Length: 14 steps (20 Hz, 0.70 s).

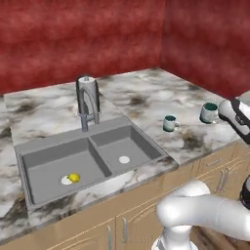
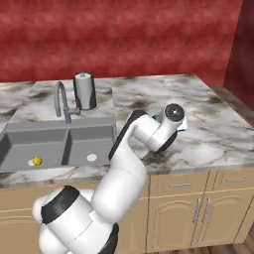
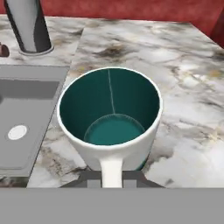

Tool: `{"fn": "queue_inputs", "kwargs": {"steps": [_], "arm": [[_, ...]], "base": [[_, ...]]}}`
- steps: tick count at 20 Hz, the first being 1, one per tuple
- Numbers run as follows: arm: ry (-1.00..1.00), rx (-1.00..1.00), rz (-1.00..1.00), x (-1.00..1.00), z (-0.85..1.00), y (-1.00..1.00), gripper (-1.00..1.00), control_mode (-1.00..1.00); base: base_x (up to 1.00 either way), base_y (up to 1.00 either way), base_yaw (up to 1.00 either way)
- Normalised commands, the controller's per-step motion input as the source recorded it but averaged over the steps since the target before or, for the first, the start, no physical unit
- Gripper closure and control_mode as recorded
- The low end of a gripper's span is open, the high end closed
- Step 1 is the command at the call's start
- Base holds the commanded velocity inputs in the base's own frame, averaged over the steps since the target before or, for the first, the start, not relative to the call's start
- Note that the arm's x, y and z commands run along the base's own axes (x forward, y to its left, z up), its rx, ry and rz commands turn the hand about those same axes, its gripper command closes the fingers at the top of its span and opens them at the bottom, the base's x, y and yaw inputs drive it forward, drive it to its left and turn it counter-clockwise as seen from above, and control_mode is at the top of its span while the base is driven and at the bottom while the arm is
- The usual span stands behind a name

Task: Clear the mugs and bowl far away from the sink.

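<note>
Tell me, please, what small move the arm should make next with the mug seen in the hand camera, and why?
Probably lift the mug and carry it further right, away from the sink. In the hand view the mug sits right above the pincer, handle between its tips, which suggests a grasp, though I cannot confirm it. The sink's edge is still close beside it, while the other mug stands on the counter.

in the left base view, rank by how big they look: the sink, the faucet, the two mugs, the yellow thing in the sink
1. sink
2. faucet
3. The two mugs, near mug and far mug, differ in size; the one at the gripper looks clearly bigger than the one standing on the counter.
4. yellow thing in the left basin
</note>
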Motion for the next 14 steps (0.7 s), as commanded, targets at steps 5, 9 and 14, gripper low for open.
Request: {"fn": "queue_inputs", "kwargs": {"steps": [5, 9, 14], "arm": [[0.00, 0.00, 0.00, 0.00, 0.00, 0.00, 1.00, 1.00], [0.00, 0.00, 0.00, 0.00, 0.00, 0.00, 1.00, 1.00], [0.00, 0.00, 0.00, 0.00, 0.00, 0.00, 1.00, 1.00]], "base": [[-0.40, 0.02, -0.96], [-0.16, 0.03, -1.00], [0.00, 0.00, -1.00]]}}
